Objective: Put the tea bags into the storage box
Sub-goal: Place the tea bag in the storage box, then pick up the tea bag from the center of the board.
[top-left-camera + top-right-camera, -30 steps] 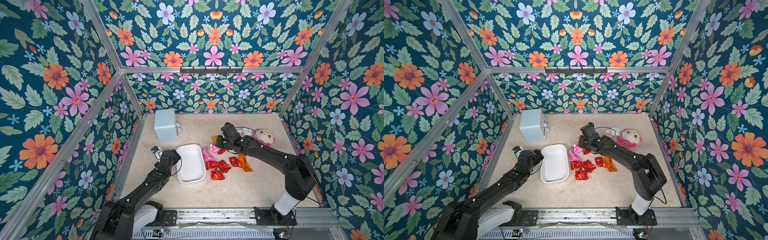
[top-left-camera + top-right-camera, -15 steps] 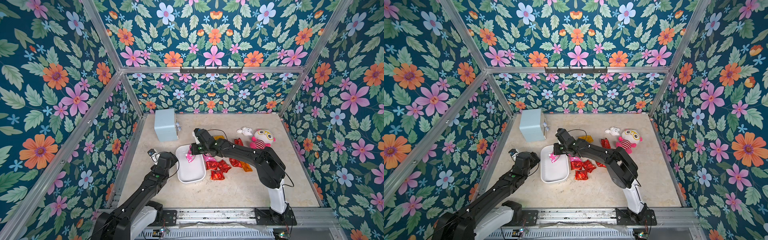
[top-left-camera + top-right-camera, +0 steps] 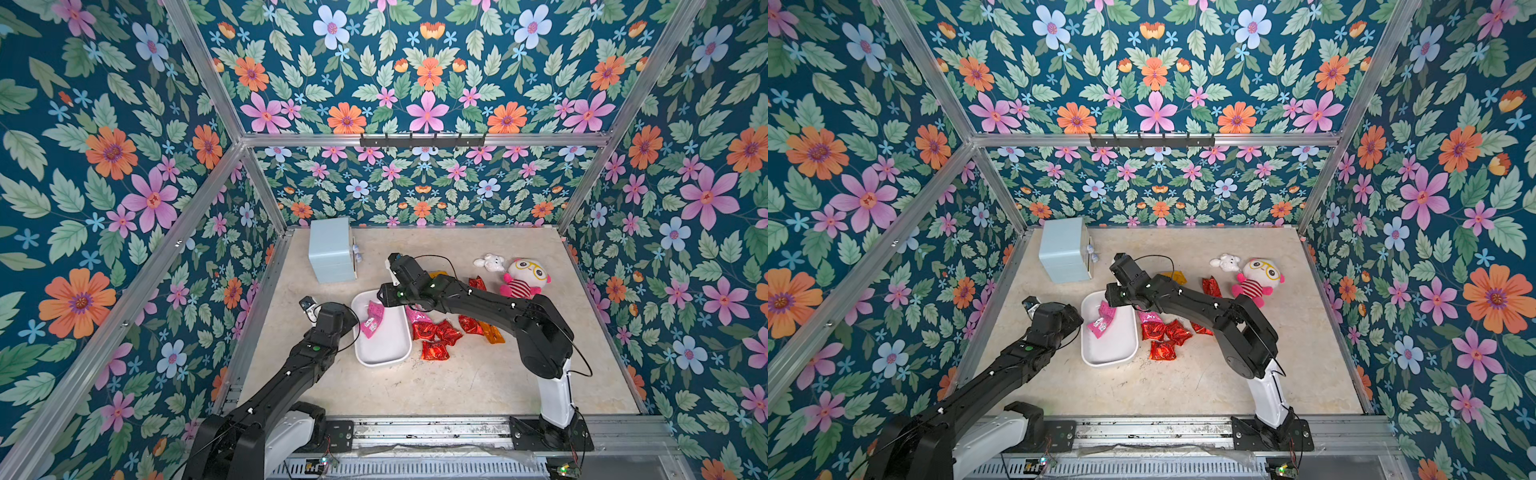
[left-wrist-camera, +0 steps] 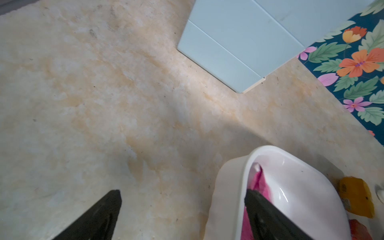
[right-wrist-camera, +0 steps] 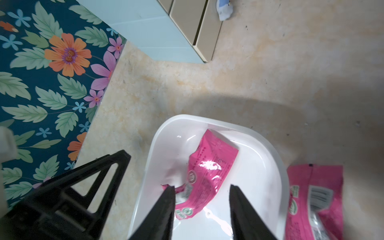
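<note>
Beware of snagging the pink tea bag lying loose in the storage box on the right tool, spread open over it, or nudging the box with the left tool, open over its rim.

Black segmented arms with white base links.

tray: white plastic, smooth, glossy
sachets: crinkled foil, shiny
tabletop: mottled beige, stone-look, matt
drawer box: pale blue plastic, smooth, matt
doll: soft plush cloth
frame rails: bare metal, dull sheen
walls: flat printed sheet, matt
</note>
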Controlling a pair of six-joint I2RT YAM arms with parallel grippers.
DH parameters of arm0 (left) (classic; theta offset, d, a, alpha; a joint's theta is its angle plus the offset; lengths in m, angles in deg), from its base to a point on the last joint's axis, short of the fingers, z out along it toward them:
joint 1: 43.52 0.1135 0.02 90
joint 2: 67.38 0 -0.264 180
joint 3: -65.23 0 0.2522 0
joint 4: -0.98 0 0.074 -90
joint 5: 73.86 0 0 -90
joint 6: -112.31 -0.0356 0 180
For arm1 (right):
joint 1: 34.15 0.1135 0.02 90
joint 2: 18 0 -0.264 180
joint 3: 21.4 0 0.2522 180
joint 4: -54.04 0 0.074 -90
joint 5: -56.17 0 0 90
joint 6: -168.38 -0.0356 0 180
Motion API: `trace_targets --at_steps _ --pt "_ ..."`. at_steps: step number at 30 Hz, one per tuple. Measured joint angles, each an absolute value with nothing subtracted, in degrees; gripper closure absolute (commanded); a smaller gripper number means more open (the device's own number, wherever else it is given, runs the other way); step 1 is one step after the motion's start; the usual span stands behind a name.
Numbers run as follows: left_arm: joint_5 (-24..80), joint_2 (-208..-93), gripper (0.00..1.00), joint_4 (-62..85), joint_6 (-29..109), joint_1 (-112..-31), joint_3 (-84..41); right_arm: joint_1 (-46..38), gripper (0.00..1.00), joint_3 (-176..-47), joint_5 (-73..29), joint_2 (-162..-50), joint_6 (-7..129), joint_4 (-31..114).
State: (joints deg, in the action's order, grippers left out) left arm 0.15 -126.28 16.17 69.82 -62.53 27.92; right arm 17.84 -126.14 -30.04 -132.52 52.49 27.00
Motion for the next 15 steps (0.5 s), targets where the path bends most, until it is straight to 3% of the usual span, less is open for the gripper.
trace_targets --at_steps 15 --pt "15.0 -131.1 0.01 4.4 64.2 -61.3 27.8 2.9 0.47 -119.3 -31.5 -126.1 48.6 22.4"
